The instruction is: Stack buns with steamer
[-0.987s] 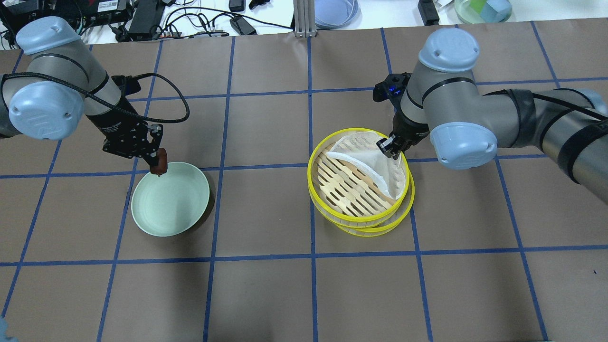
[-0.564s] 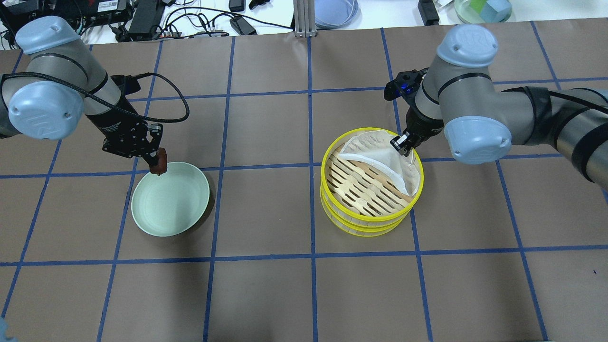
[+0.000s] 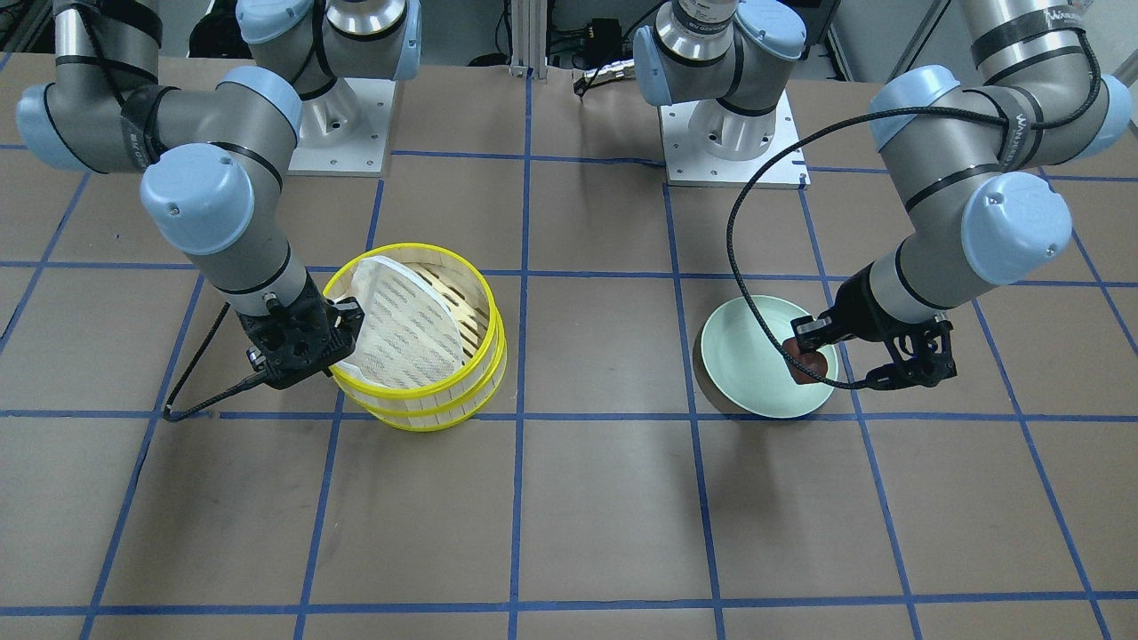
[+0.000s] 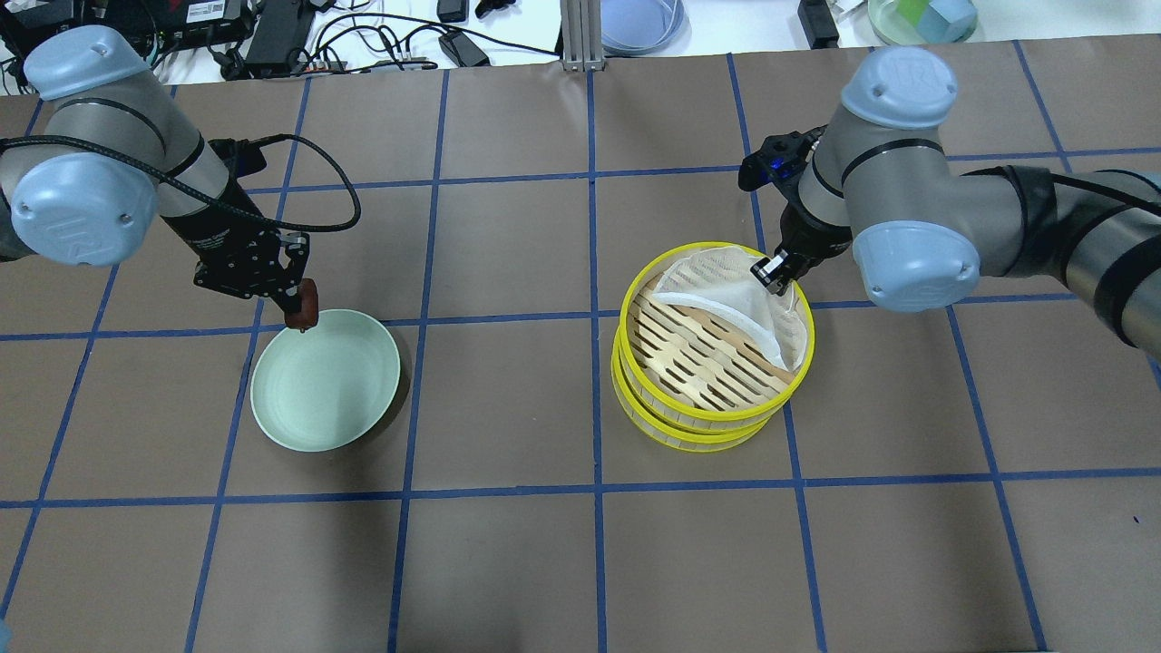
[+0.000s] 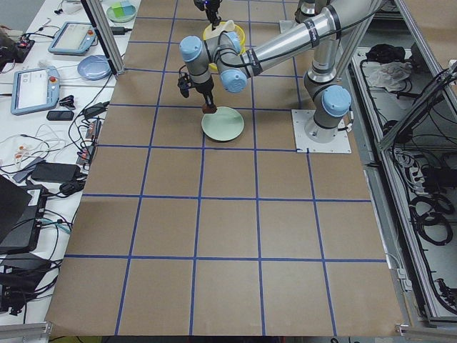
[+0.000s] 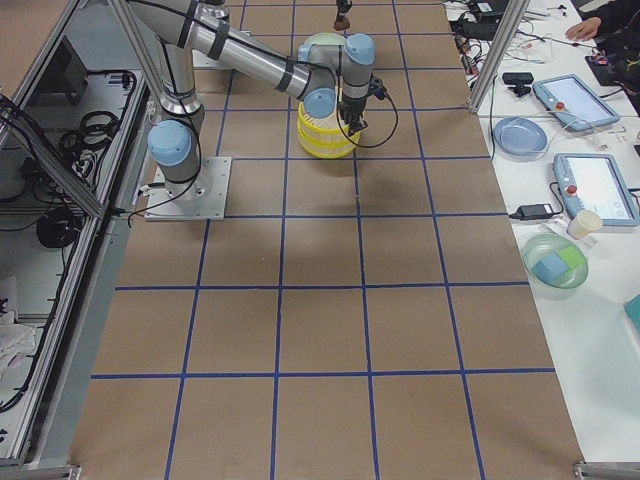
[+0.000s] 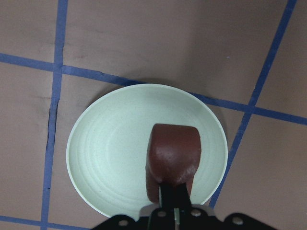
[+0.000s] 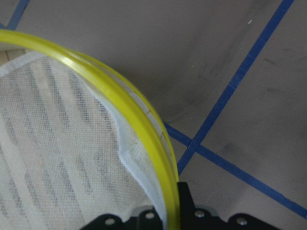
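Observation:
My left gripper (image 4: 302, 314) is shut on the dark reddish-brown bun (image 4: 307, 300) and holds it well above the far left rim of the pale green plate (image 4: 326, 390). The bun (image 7: 173, 155) hangs over the plate (image 7: 110, 158) in the left wrist view. My right gripper (image 4: 773, 269) is shut on the far right rim of the yellow-rimmed bamboo steamer (image 4: 707, 363), whose trays are stacked. A white mesh liner (image 4: 726, 290) lies folded in the top tray. The rim (image 8: 144, 129) shows in the right wrist view. The cream-white bun is out of view.
Blue tape lines grid the brown table. A black cable (image 4: 336, 199) loops beside my left wrist. Beyond the far edge lie cables, a blue dish (image 4: 639, 23) and a green bowl (image 4: 921, 18). The arm bases (image 3: 729, 133) stand on my side of the table.
My right gripper has moved right with the steamer in its grip, and the trays now sit more squarely stacked. The left arm with the bun has barely moved.

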Robot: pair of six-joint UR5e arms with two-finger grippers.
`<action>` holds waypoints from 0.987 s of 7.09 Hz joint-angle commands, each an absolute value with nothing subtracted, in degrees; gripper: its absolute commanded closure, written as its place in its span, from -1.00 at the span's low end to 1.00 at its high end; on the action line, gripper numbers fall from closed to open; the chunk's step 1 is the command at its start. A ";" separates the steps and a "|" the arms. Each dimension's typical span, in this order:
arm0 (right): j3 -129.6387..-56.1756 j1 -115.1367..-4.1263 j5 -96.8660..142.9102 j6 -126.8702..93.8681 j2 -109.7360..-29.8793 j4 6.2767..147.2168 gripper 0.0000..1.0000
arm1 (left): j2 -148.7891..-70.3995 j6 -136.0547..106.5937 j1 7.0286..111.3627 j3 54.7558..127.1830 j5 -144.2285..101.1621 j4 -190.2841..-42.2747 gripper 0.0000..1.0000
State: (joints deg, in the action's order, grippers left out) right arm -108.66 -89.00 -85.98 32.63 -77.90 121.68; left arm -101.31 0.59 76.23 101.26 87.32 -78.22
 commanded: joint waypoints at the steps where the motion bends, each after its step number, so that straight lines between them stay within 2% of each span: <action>1: -108.11 -89.30 -85.86 32.25 -77.09 122.77 1.00 | -101.24 0.09 77.69 100.99 87.54 -78.05 1.00; 4: -108.02 -89.47 -87.97 32.52 -75.23 123.93 1.00 | -95.12 -1.93 84.34 95.48 88.41 -85.13 1.00; 7: -108.10 -89.65 -88.33 31.99 -76.11 123.05 1.00 | -94.75 -7.82 90.34 94.40 90.53 -84.99 1.00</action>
State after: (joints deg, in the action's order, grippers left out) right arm -108.04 -89.60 -88.23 32.09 -75.77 123.30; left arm -95.18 -6.14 88.20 94.78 90.17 -84.97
